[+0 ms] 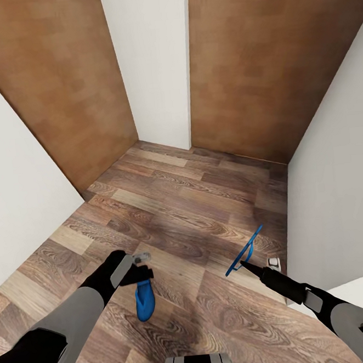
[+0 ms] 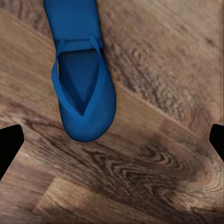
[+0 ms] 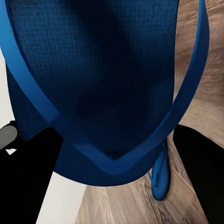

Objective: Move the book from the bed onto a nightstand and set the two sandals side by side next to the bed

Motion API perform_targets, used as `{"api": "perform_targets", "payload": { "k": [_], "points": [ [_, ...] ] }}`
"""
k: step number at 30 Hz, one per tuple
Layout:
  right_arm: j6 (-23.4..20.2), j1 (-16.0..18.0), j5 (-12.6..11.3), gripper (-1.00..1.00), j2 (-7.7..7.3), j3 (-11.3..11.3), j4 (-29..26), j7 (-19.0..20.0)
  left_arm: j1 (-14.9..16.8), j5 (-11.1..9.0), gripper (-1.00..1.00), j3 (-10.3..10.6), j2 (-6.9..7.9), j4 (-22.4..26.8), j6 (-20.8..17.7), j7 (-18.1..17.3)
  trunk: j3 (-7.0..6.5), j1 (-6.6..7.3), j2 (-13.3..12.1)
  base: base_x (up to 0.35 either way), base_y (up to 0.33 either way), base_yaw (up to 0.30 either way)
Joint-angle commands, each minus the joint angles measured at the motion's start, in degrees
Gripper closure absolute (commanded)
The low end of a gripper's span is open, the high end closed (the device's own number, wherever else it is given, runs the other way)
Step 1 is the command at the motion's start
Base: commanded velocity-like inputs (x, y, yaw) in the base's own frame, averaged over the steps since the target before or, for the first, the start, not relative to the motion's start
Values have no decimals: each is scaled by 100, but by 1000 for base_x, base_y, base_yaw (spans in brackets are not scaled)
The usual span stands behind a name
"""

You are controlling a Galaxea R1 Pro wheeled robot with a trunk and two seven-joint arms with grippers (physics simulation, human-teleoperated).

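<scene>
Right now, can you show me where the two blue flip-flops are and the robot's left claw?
Left sandal [image 1: 144, 303], head view: on its sole, hanging below the left gripper.
Right sandal [image 1: 244, 257], head view: on its thin edge, at the right gripper.
Left gripper [image 1: 143, 265], head view: between its fingertips.

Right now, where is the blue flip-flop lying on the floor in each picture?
Head view: the floor flip-flop sits low and left of centre, just below the left gripper.
Left wrist view: the floor flip-flop is large, strap up, beyond the open fingers.
Right wrist view: the floor flip-flop is small, peeking past the held flip-flop.
Shared landmark: the wood-plank floor.
</scene>
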State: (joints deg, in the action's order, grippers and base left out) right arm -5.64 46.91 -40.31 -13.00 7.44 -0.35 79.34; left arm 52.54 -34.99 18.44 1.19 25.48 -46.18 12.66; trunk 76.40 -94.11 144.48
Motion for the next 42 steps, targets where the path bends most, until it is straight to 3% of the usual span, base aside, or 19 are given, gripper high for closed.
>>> {"api": "perform_targets", "payload": {
  "k": [1, 10, 21, 24, 27, 31, 42],
  "points": [
    [-60, 2, -57, 100, -1, 47, 0, 20, 2, -61, -100, 42, 8, 20, -14, 43, 4, 1, 2, 0, 0, 0],
    [-53, 2, -56, 100, -1, 46, 0, 20, 2, -61, -100, 37, 14, 51, 17, 45, 4, 1, 2, 0, 0, 0],
    [-51, 2, -60, 100, -1, 45, 0, 20, 2, -61, -100, 2, 19, 53, 391, 55, 4, 1, 2, 0, 0, 0],
    [-51, 2, -61, 100, -1, 46, 0, 20, 2, -61, -100, -110, 31, 53, 429, 55, 4, 1, 2, 0, 0, 0],
    [-51, 2, -58, 100, -1, 47, 0, 20, 2, -61, -100, -353, 68, 53, 473, 50, 4, 1, 2, 0, 0, 0],
    [-52, 2, -61, 100, -1, 47, 0, 20, 2, -54, -100, -636, 103, 47, 496, 47, 93, -9, 7, 0, 0, 0],
    [-51, 2, -59, 100, -1, 47, 0, 20, 2, -61, -100, -752, 109, 48, 513, 43, 336, -38, 22, 0, 0, 0]
  ]
}}
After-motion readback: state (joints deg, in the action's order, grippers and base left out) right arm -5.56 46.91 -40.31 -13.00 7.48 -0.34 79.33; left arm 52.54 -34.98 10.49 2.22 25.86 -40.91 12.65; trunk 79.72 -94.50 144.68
